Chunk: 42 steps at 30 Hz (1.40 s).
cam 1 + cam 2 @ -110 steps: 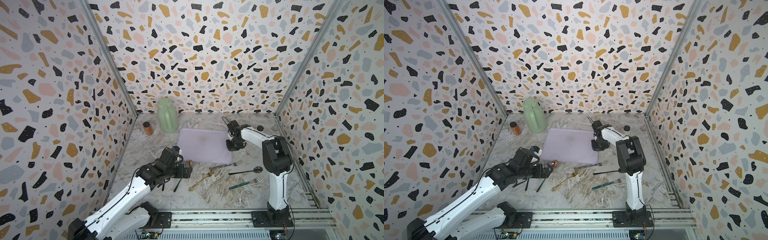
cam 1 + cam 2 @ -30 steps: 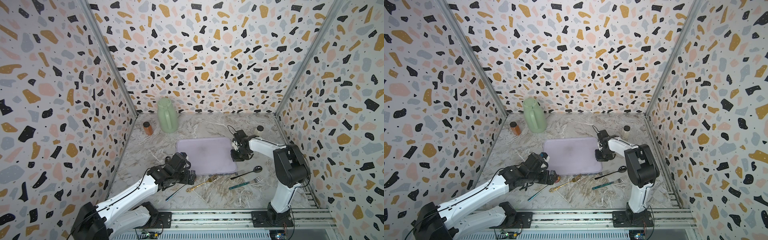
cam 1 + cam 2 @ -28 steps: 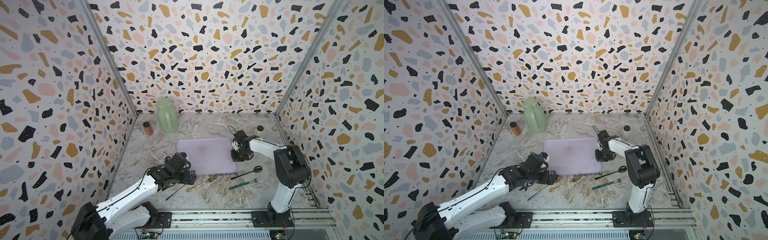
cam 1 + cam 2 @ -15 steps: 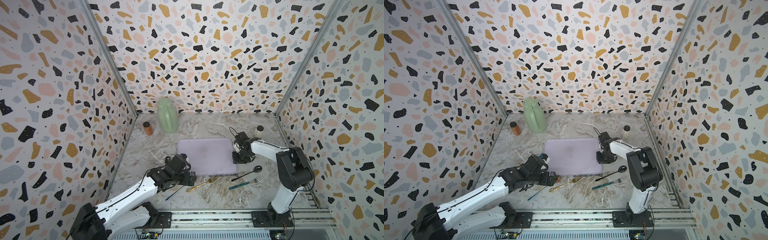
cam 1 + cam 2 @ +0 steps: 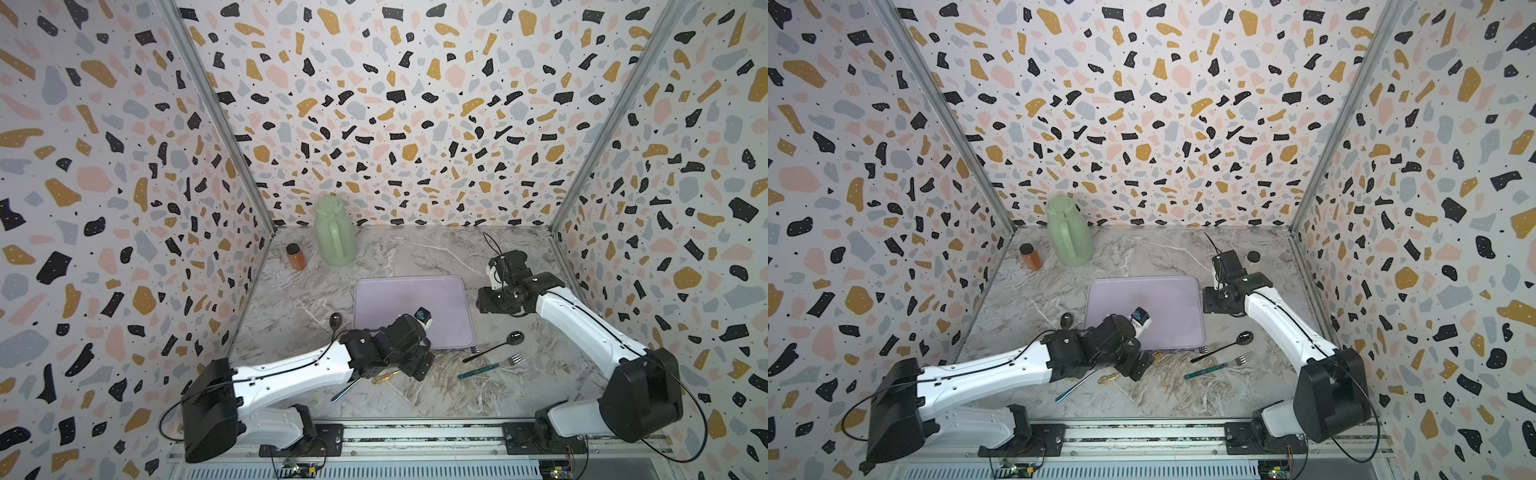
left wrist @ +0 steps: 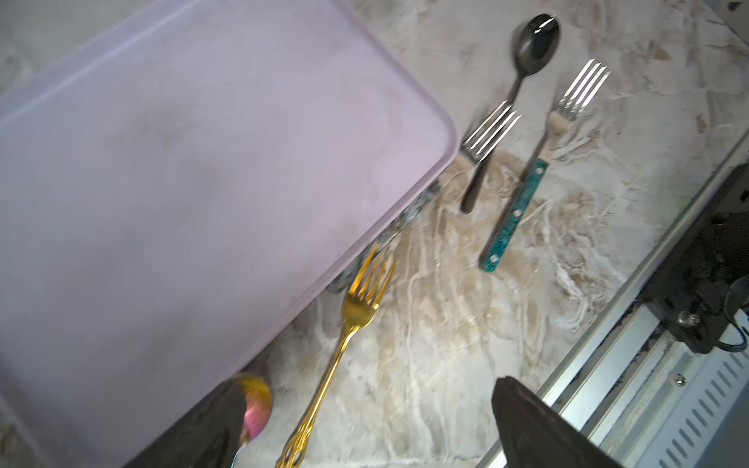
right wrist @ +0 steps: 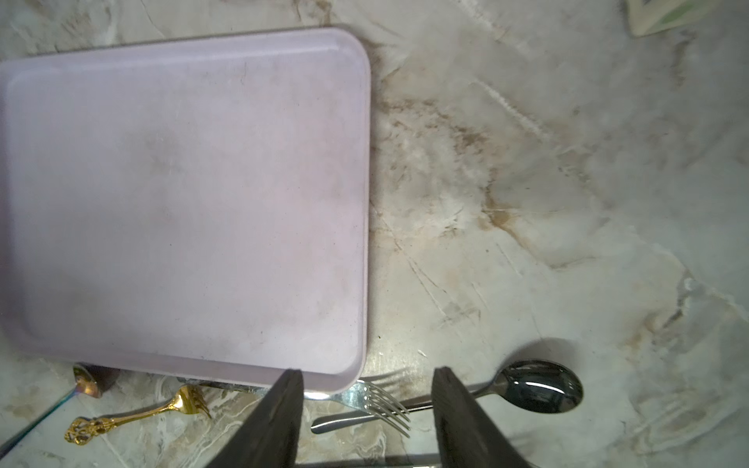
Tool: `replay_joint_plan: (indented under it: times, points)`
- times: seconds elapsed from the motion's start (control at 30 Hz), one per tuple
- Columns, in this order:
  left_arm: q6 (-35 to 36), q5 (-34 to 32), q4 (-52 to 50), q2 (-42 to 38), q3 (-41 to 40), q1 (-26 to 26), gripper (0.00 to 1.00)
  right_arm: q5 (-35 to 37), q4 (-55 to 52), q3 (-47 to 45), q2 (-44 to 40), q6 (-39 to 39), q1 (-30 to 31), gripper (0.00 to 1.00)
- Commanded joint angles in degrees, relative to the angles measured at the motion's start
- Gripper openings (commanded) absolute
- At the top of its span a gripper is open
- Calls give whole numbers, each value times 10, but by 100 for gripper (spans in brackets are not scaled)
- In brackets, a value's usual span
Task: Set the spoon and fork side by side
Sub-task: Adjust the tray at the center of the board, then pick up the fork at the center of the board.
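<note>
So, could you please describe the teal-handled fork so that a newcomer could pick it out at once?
Find the lilac tray in the middle of the marble table, then its near corner on the right arm's side, where a black spoon lies. The teal fork lies beyond that spoon, away from the tray. Unlike the gold fork and the silver fork, its handle is speckled teal.

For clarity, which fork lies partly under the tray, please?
The silver fork, mottled grey handle beneath the lilac tray; the gold fork and teal fork lie clear.
</note>
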Motion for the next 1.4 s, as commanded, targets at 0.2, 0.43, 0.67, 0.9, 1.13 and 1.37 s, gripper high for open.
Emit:
replay_joint_plan:
  times: [0.2, 0.43, 0.67, 0.9, 1.13, 1.37]
  points:
    - [148, 18, 15, 225, 153, -83, 77, 20, -29, -66, -71, 31, -72, 57]
    - [202, 37, 26, 301, 199, -86, 59, 5, -29, -76, -76, 29, -94, 57]
    - [231, 57, 28, 345, 223, -86, 49, 8, -27, -74, -76, 25, -97, 57]
    - [230, 71, 39, 377, 235, -86, 40, 10, -26, -77, -80, 25, -98, 57]
    - [229, 74, 50, 389, 229, -86, 32, 10, -26, -75, -81, 23, -99, 57]
    - [229, 67, 49, 391, 225, -88, 22, 12, -26, -75, -88, 29, -100, 57]
